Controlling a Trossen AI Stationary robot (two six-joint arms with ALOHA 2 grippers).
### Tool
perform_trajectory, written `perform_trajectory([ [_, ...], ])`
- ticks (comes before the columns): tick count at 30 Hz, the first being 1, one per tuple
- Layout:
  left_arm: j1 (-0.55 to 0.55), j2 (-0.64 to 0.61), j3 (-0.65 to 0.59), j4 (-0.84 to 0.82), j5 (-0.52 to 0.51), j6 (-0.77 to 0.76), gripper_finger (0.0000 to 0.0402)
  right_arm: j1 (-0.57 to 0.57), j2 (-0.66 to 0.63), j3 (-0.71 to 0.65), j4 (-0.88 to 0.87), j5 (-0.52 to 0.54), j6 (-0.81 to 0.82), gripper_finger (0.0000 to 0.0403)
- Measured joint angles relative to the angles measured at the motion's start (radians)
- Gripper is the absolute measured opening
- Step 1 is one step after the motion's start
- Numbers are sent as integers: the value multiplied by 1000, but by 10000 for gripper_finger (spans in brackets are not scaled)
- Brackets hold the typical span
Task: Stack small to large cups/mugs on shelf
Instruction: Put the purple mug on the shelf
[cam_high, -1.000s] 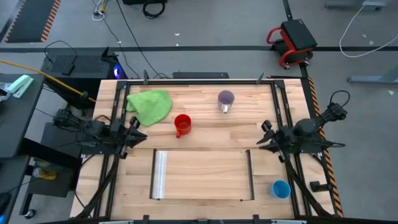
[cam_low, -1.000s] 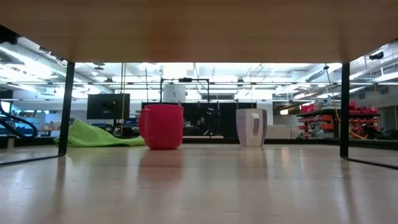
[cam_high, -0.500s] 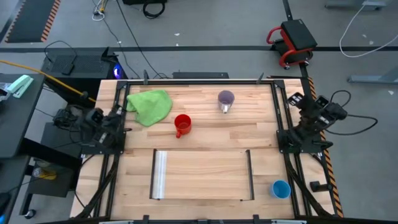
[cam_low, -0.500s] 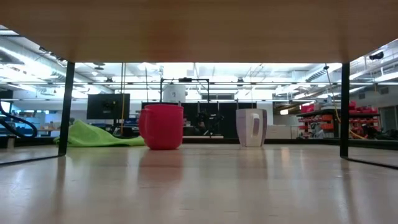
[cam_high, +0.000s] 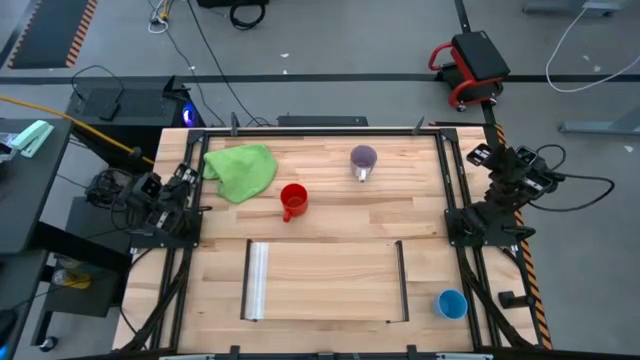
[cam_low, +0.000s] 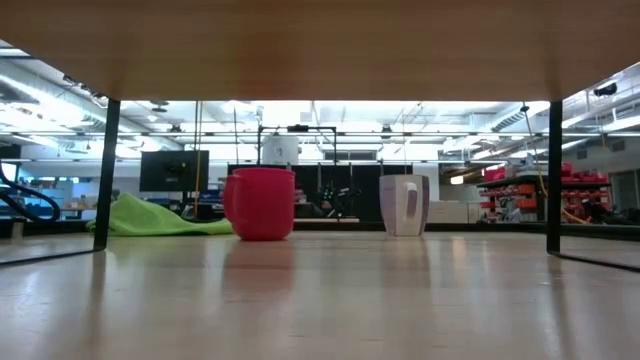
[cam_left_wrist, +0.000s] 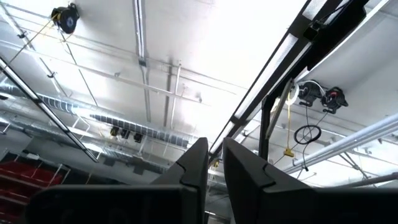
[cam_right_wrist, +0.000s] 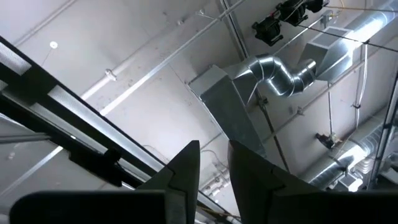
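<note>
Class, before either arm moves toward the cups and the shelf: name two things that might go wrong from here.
1. The red mug stands close beside the green cloth; a reach from that side might snag the cloth.
2. The light-blue cup sits outside the shelf, near the table's right front corner; a clumsy approach might knock it off.

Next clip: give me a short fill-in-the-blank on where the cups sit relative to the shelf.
1. The red mug stands closest to the green ____.
2. The number of cups standing on the shelf is ____.
3. The light-blue cup sits outside the shelf, beyond its thin ____ rail.
4. In the low view, the lilac mug shows to the ____ of the red mug.

Missing words: cloth; zero; dark; right
</note>
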Motion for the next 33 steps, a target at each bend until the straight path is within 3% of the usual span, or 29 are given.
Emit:
perform_trajectory([
  [3, 0, 0, 0, 16, 0, 23, 51, 0, 0, 26, -24, 14, -18, 91],
  [6, 0, 0, 8, 19, -4, 25, 52, 0, 5, 88, -136, 118, 1, 91],
  [13, 0, 0, 41, 20, -4, 26, 60, 0, 65, 462, -848, 464, 20, 97],
  [19, 0, 0, 43, -4, -48, 36, 53, 0, 307, 863, -1411, 768, 85, 95],
  [24, 0, 0, 44, -19, -96, 58, 51, 0, 560, 1172, -1751, 905, 152, 94],
  [33, 0, 0, 44, -19, -149, 78, 62, -13, 904, 1615, -2155, 931, 284, 96],
])
